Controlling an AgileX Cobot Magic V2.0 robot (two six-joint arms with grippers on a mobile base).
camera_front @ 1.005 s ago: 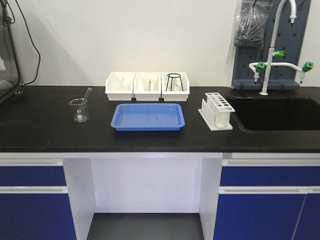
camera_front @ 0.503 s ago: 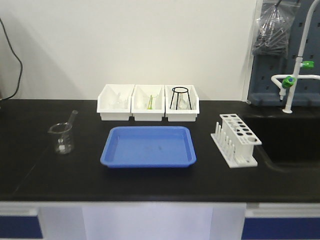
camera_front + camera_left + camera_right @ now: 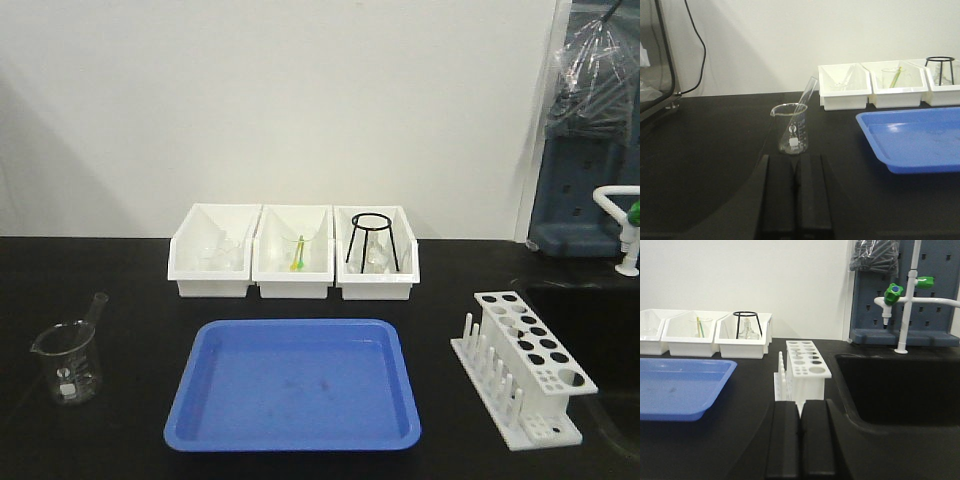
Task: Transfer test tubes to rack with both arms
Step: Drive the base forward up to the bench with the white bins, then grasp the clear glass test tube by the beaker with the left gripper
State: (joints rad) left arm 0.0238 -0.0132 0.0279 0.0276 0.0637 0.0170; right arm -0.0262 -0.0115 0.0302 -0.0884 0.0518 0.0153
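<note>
At the bottom edge of the left wrist view, the left gripper [image 3: 797,159] has both fingers [image 3: 782,192] pressed together along one seam, gripping nothing. At 12 o'clock from the tips, apart from them, a beaker [image 3: 791,131] stands on the black counter [image 3: 715,150]. One tube [image 3: 805,105] leans inside it, its top tilted toward 1 o'clock and its rim above the beaker's lip. The beaker carries a white marking patch and printed graduations, too small to read. A blue tray [image 3: 920,137] lies at 2 o'clock. Beyond it, at 1 o'clock, three white bins [image 3: 890,85] stand side by side against the wall. A black cable [image 3: 696,45] hangs down the wall at 10 o'clock.

The right gripper [image 3: 800,404] likewise has its fingers [image 3: 785,440] closed on each other, holding nothing. The rack [image 3: 807,365] stands at 12 o'clock, just beyond the tips, with its pegs on the left side. Whether it touches the tips cannot be told. The tray lies at 9 o'clock and a sink [image 3: 900,385] at 2 o'clock. A black tripod [image 3: 747,324] stands in the bin nearest the rack. The middle bin holds a small glass with a yellow-green stick. Behind the sink are a white tap [image 3: 907,300] with green handles, a grey-blue pegboard [image 3: 935,315] and a hanging bag [image 3: 874,257] of dark items.

In the front view, beaker and rack stand well apart, with the tray between them.
</note>
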